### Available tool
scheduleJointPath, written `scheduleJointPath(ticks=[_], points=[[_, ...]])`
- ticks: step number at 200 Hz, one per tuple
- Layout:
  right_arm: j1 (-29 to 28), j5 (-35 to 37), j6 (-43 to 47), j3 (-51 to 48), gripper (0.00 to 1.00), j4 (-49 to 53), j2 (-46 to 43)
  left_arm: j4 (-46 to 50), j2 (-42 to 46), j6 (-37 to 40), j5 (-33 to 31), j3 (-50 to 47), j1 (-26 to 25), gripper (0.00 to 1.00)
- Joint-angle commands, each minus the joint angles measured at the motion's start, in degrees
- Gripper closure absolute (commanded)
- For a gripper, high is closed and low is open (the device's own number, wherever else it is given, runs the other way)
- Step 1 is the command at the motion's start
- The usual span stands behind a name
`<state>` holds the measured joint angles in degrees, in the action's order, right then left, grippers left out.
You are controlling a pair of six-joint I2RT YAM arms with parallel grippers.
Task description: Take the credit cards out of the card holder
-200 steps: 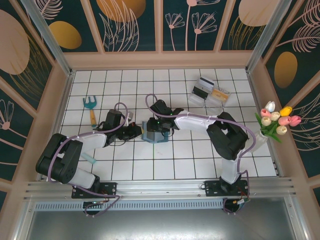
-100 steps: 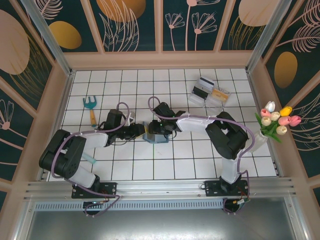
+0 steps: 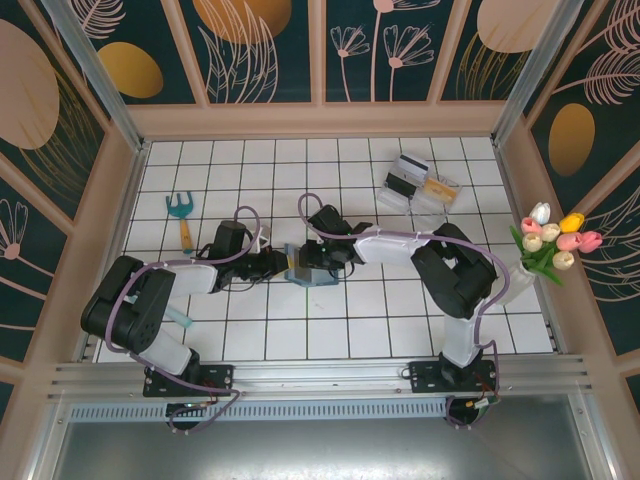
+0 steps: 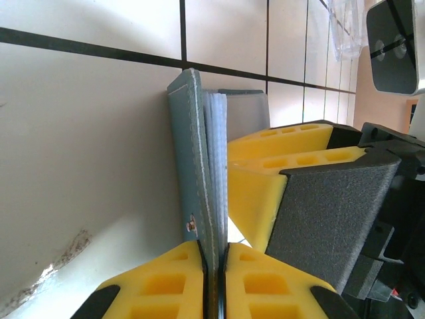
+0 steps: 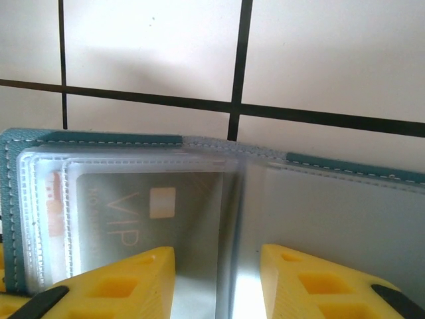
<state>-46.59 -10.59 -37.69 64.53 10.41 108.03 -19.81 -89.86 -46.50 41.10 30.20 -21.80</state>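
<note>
The teal card holder (image 3: pixel 308 272) lies open on the white tiles at mid-table, between the two grippers. In the left wrist view its left half (image 4: pixel 192 146) stands on edge, and my left gripper (image 4: pixel 214 266) is shut on that flap and its clear sleeves. The left gripper (image 3: pixel 283 264) meets the holder from the left. My right gripper (image 5: pixel 218 282) hovers open over the holder's inside (image 5: pixel 345 212), its fingers on either side of the centre fold. A greyish credit card (image 5: pixel 146 206) marked VIP sits in the left sleeve, with an orange edge (image 5: pixel 54 193) behind it. From the left wrist, the right gripper's yellow fingers (image 4: pixel 265 179) show close beside the flap.
A clear plastic tray (image 3: pixel 420 187) holding cards stands at the back right. A teal garden fork with an orange handle (image 3: pixel 182 215) lies at the left. Tulips in a vase (image 3: pixel 555 245) stand by the right wall. Wooden walls ring the tiled floor.
My left gripper has stayed at the holder's left side, opened briefly and shut on the flap. The right gripper has stayed over the holder, barely shifting.
</note>
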Motion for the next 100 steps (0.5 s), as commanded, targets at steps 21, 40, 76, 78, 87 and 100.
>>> scheduleJointPath(ticks=[21, 40, 76, 78, 87, 100], points=[[0.93, 0.44, -1.06, -3.82, 0.6, -1.54, -3.72, 1.0, 1.72, 2.02, -0.09, 1.31, -0.35, 0.96], [1.61, -2.03, -1.83, -5.96, 0.59, -5.14, -5.83, 1.7, 2.49, 2.43, -0.35, 1.53, -0.35, 0.98], [2.99, -4.62, -3.13, -7.71, 0.59, -6.92, -4.55, 1.01, 3.97, 1.54, 1.23, 1.53, -0.32, 1.0], [2.99, -4.62, -3.15, -7.68, 0.59, -6.68, -4.37, 0.92, 4.1, 1.51, 1.34, 1.53, -0.36, 1.0], [2.83, -4.91, -3.18, -7.42, 0.59, -6.22, -3.5, 0.51, 4.55, 1.13, 1.63, 1.36, -0.35, 1.0], [2.81, -5.12, -3.35, -7.17, 0.6, -6.11, -2.5, -0.57, 5.0, 0.63, 2.29, 1.13, -0.32, 1.0]])
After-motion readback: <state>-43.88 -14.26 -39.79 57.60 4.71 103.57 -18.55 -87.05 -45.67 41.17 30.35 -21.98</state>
